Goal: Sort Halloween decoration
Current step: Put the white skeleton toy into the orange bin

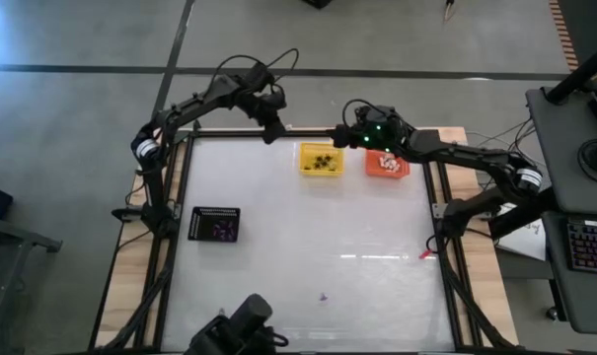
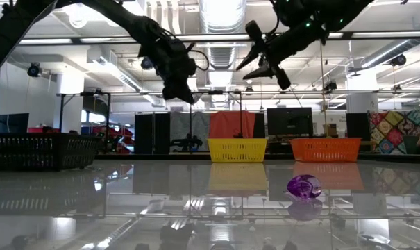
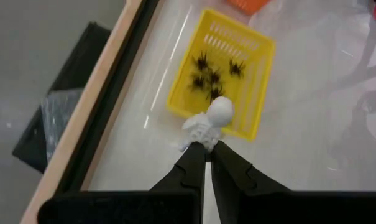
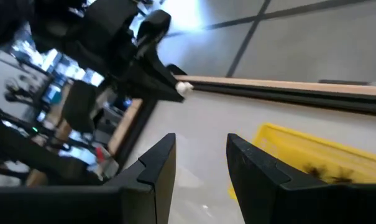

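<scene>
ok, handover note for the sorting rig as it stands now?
Left gripper: shut on a white skeleton trinket, raised near the table's far edge, beside the yellow basket.
Right gripper: open, empty, raised by the yellow basket.
Done: black spiders in yellow, white pieces in orange, purple ones in the black basket.
Left: place the skeleton; one purple trinket lies loose on the table.

We hold our left gripper (image 3: 205, 151) raised beside the yellow basket (image 1: 321, 160), fingers pinched on a white skeleton trinket (image 3: 207, 123). Our right gripper (image 4: 200, 155) hangs spread above that basket.
</scene>
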{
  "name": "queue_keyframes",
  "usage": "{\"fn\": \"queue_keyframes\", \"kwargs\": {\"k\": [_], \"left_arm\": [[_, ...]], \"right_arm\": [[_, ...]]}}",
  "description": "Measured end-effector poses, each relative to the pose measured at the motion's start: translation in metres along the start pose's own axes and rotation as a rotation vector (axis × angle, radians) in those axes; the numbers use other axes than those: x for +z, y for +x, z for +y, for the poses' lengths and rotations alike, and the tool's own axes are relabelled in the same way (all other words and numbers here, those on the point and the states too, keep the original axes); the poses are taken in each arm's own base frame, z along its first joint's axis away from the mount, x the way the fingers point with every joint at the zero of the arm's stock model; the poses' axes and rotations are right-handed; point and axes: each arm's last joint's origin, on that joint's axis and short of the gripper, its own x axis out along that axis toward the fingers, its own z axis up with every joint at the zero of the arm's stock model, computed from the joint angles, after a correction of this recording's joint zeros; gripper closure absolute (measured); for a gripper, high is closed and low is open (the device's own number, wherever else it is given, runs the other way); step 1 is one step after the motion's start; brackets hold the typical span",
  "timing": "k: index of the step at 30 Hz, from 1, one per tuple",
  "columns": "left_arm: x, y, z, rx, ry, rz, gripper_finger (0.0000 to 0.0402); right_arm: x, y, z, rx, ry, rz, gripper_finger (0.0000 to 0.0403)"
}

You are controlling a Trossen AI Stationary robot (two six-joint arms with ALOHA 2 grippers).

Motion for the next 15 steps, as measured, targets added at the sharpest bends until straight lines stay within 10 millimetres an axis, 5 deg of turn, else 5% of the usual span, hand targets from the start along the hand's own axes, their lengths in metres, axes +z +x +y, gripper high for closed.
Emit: {"fn": "queue_keyframes", "kwargs": {"k": [15], "left_arm": [[0.021, 0.012, -0.022, -0.006, 0.002, -0.12, 0.0401]], "right_arm": [[-0.005, 0.045, -0.007, 0.142, 0.066, -0.054, 0.0271]]}}
